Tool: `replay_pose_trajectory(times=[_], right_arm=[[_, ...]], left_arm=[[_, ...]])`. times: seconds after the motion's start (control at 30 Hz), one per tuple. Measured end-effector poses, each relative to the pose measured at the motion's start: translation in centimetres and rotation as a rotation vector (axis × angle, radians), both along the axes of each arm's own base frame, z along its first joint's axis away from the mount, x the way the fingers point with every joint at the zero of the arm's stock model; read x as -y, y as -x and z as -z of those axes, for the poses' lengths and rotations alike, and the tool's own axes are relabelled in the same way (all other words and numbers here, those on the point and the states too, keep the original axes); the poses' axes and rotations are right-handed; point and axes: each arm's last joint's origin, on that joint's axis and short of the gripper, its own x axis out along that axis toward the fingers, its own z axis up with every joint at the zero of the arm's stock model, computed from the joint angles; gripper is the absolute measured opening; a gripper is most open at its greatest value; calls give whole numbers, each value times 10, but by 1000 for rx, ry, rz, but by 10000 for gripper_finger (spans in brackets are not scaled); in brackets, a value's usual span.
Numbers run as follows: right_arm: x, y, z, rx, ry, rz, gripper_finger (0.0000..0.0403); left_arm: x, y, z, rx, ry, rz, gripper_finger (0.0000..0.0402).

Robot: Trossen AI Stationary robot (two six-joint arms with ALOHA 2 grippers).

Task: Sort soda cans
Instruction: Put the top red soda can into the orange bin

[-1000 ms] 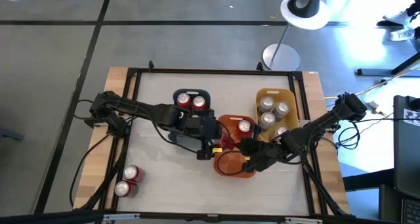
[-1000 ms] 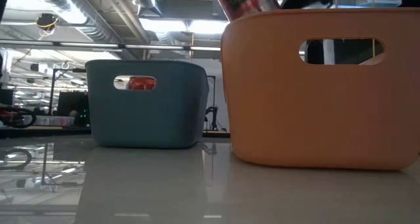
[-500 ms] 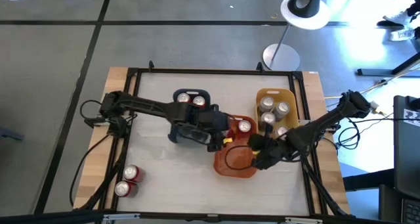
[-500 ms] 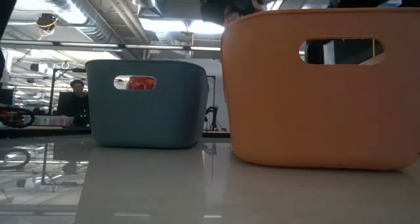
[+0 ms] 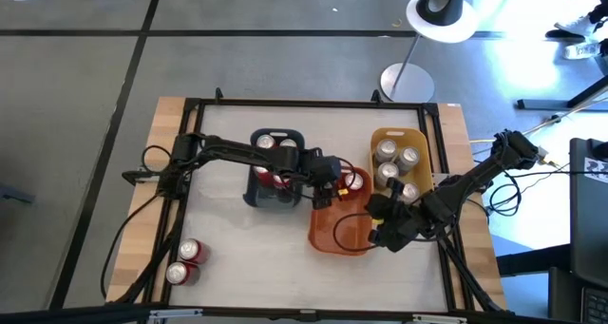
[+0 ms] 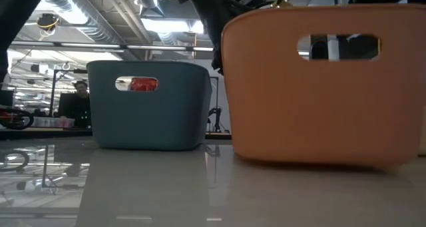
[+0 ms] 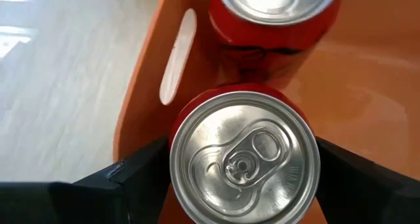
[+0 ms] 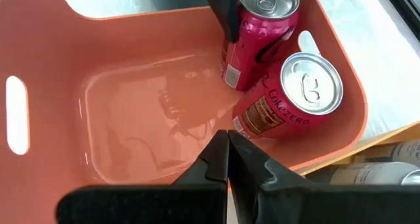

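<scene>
An orange bin [image 5: 334, 237] stands mid-table and holds a red can [image 8: 298, 96] that leans in its corner. My left gripper [image 5: 328, 177] reaches into this bin and is shut on a second red can [image 7: 244, 161], beside the leaning one. My right gripper [image 5: 380, 227] is at the bin's right wall, fingers shut. A blue bin [image 5: 275, 167] holds red cans, and a yellow bin [image 5: 399, 158] holds several silver cans. Two more red cans [image 5: 185, 262] stand on the table near its near-left corner. My left gripper pinches the red can's body [image 8: 252, 50] between its two fingers [image 7: 141, 178], one on each side just below the top. The can stands nearly upright inside the orange bin. Whether its base rests on the bin floor, I cannot tell. My right gripper is shut on nothing, above the orange bin's right wall, coming from the table's right. In the low view the bin [image 6: 319, 107] sits slightly tilted.
The blue bin [image 6: 150, 104] stands left of the orange bin, the yellow bin to its far right. Black frame rails [image 5: 190, 153] run around the table. Bare tabletop lies between the blue bin and the two loose cans. A person shows in the room behind [image 6: 80, 97].
My left gripper has carried the red can toward the table's right and far side and lowered it into the orange bin, beside the can lying there. My right gripper has drifted slightly right. The orange bin has shifted a little and now sits tilted.
</scene>
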Motion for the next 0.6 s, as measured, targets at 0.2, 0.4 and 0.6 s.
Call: replay_pose_trajectory(times=[0.2,0.4,0.6], right_arm=[[0,0,0,2,-4,5,5],[0,0,0,7,4,9,5],[0,0,0,6,5,10,5]], left_arm=[[-1,-2,3,4,2,-6,326],[4,0,-5,3,4,2,340],[10,13,-37,62,-1,27,341]])
